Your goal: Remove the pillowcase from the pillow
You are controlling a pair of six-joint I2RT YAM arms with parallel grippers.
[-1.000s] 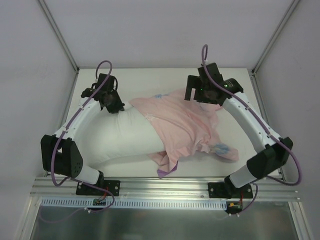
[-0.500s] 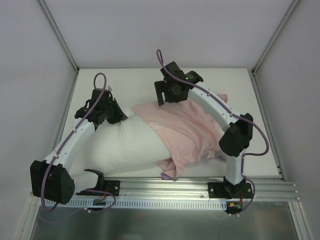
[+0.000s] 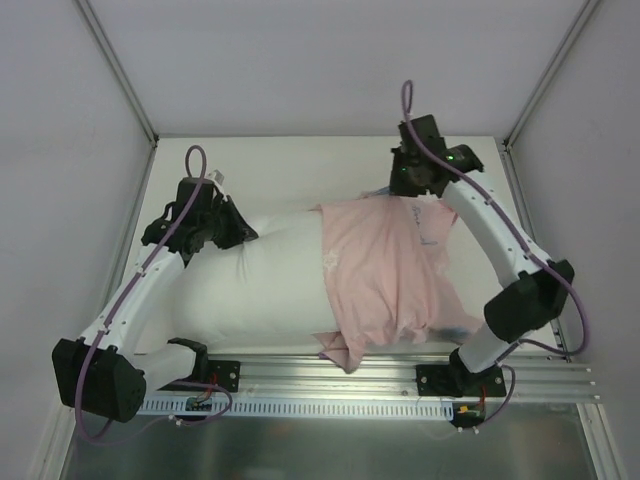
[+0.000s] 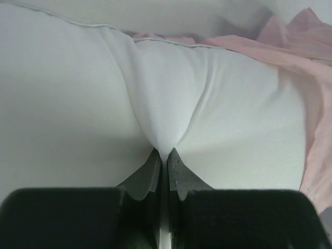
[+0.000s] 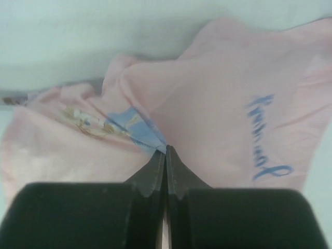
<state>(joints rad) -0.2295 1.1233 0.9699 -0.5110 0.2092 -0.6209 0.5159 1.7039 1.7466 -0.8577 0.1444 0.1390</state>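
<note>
Lying across the table [image 3: 290,165]: white pillow [image 3: 250,285], bare at its left half, its right half sheathed in the pillowcase [image 3: 385,275], pale pink side out. Left gripper [image 4: 163,154]: fingers pinched tight on a fold of the pillow's bare fabric. Right gripper [image 5: 165,150]: fingers clamped on a pillowcase fold at the far edge.

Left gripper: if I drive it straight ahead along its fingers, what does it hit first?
The pillow: the left gripper is shut on a fold of it, and more white pillow lies straight ahead.
</note>
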